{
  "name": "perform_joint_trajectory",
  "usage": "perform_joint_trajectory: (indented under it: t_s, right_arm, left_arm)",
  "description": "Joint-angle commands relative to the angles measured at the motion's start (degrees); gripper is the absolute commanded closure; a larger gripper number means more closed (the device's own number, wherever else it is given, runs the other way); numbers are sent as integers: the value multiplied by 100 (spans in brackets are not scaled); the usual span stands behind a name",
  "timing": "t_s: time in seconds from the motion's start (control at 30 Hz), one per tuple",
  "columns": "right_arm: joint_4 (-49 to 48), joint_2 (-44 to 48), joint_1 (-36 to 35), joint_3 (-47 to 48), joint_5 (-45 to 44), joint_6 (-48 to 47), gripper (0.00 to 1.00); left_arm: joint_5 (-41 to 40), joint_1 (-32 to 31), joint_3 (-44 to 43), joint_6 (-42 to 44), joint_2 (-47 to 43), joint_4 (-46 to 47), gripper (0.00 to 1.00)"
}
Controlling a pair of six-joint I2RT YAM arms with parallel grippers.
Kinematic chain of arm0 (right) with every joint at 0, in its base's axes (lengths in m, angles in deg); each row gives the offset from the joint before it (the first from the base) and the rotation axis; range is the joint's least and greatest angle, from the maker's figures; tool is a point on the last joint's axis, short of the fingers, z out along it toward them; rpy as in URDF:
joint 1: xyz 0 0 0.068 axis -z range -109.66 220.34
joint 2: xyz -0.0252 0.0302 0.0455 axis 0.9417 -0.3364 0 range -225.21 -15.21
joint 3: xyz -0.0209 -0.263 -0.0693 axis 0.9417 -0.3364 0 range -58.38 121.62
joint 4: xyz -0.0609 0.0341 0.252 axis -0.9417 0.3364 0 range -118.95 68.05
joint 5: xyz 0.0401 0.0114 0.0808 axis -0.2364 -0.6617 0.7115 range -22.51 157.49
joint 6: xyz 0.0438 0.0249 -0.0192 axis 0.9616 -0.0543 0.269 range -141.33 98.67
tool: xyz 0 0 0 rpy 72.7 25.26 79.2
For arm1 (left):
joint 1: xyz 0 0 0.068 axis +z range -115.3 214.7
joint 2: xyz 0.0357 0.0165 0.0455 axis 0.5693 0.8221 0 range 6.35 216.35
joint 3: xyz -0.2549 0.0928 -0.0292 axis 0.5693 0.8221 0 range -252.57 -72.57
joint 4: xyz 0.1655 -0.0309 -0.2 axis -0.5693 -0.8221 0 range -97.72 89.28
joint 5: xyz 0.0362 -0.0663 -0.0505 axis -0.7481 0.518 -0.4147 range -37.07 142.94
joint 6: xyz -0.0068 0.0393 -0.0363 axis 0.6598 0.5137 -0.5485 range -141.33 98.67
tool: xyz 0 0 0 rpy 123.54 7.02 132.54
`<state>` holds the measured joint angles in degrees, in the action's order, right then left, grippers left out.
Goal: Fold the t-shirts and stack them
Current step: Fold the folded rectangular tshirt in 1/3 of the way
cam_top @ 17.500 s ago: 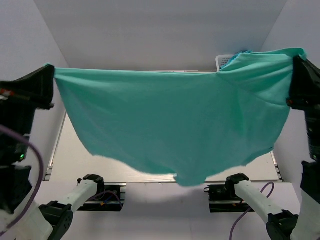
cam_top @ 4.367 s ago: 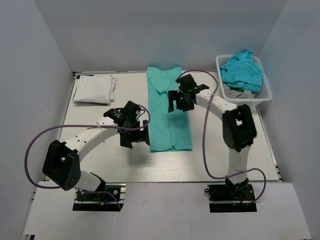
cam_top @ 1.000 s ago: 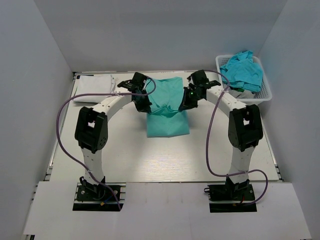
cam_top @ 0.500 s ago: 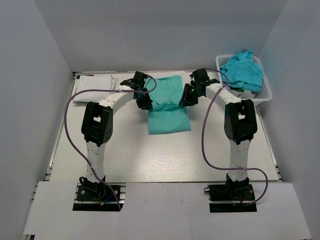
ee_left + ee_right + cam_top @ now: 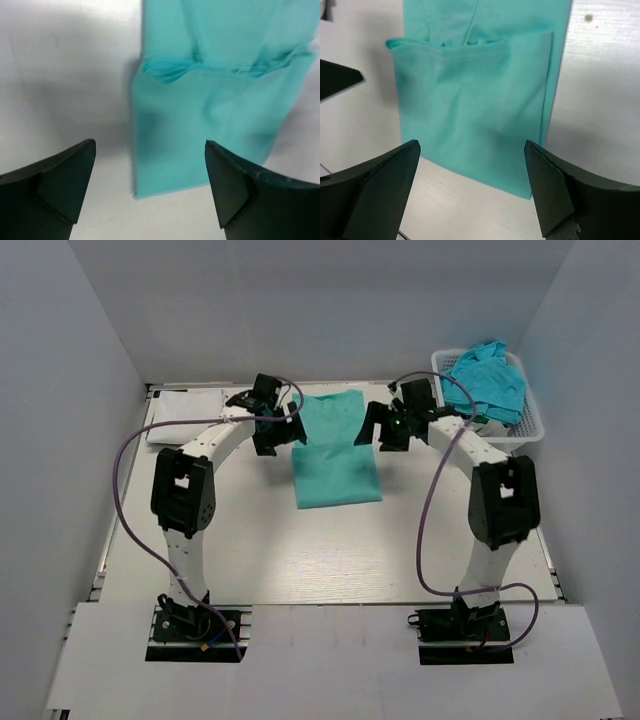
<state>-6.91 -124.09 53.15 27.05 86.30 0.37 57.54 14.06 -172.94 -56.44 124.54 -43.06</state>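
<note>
The teal t-shirt [image 5: 336, 455] lies folded into a narrow rectangle on the far middle of the table [image 5: 300, 550]. A doubled-over layer covers its near part, and the edge of that layer is slightly rumpled in both wrist views [image 5: 210, 115] [image 5: 480, 115].

The left gripper [image 5: 283, 433] hangs just beside the shirt's left edge. Its fingers are spread wide with nothing between them [image 5: 150, 145].

The right gripper [image 5: 375, 430] sits at the shirt's right edge. It is also spread wide and empty [image 5: 471, 144] — neither gripper touches the cloth.

A white t-shirt [image 5: 185, 403] lies folded at the far left corner, well apart from the teal one.

At the far right stands a white lattice basket [image 5: 530, 425] — crumpled teal shirts [image 5: 485, 380] are heaped in it and rise above its rim.
</note>
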Motion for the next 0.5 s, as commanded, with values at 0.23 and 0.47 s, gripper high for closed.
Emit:
perform_joint_trajectory:
  t_s: [0.23, 0.47]
  right_arm:
    - [-718, 1563, 14, -2793, 237, 449, 10]
    - [-1228, 1335, 23, -3059, 44, 432, 10]
  left_arm:
    - [1077, -476, 3700, -135, -2125, 1412, 0]
    - [788, -792, 3850, -75, -1774, 1704, 6]
